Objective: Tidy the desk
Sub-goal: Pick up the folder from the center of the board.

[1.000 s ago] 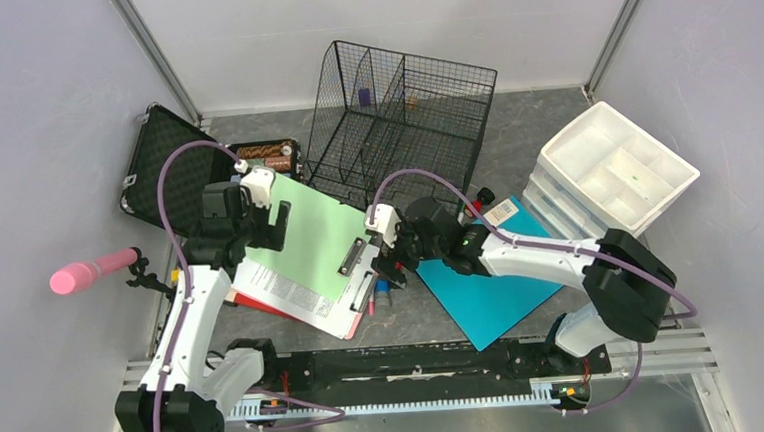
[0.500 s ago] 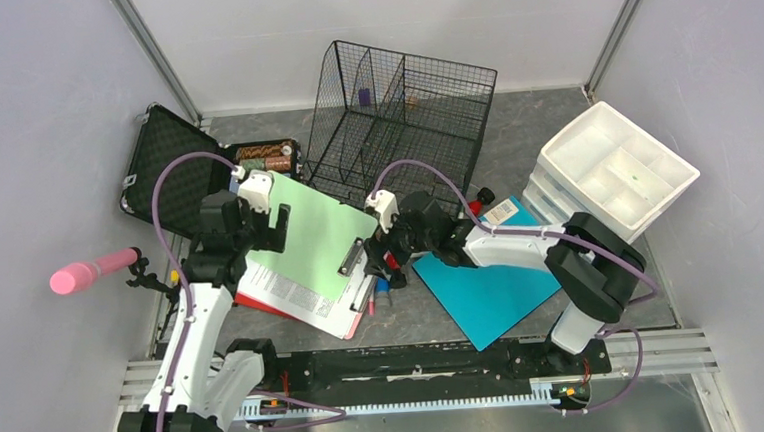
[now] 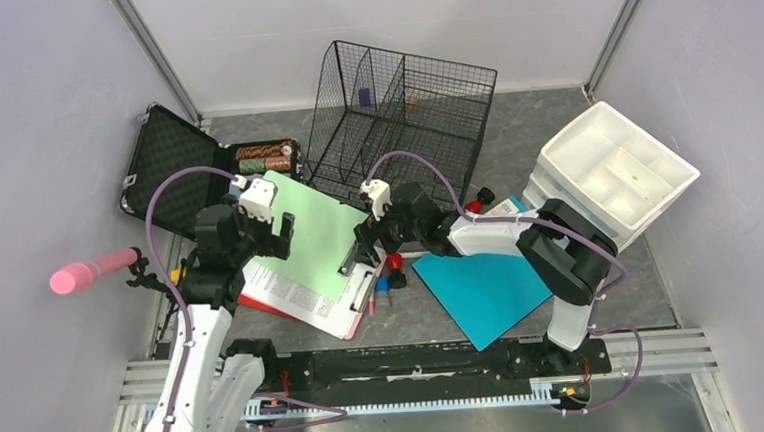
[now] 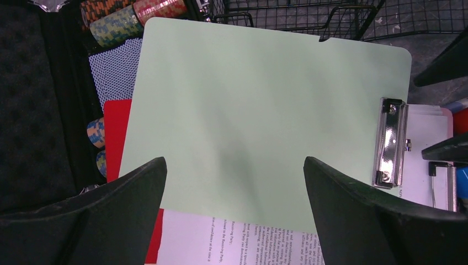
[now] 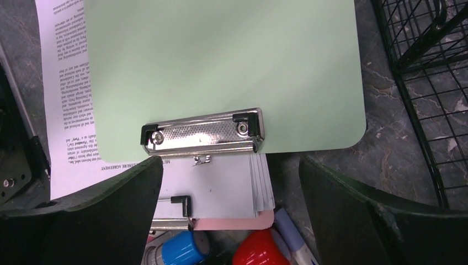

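Observation:
On the dark stone-look desk (image 3: 553,135) lies a pale green clipboard (image 3: 314,235) on top of printed papers (image 3: 287,290) and a second, pink clipboard. My left gripper (image 3: 267,235) hovers open over the green board's (image 4: 265,110) free end, nothing between its fingers. The right gripper (image 3: 368,245) hangs open over the metal clip (image 5: 201,132) end, also holding nothing. A red-capped marker (image 5: 259,248) and a blue-capped marker (image 5: 179,248) lie just right of the clipboards.
A black wire basket (image 3: 402,115) stands behind the clipboards. An open black foam case (image 3: 169,159) with poker chips (image 3: 264,158) is at the left, a teal folder (image 3: 482,285) and white drawer unit (image 3: 615,167) at the right. A red folder (image 4: 116,132) sits under the papers.
The right arm has swung left and slightly away, bringing its gripper over the clip end. The left gripper has shifted a little toward the near edge. Both stay open.

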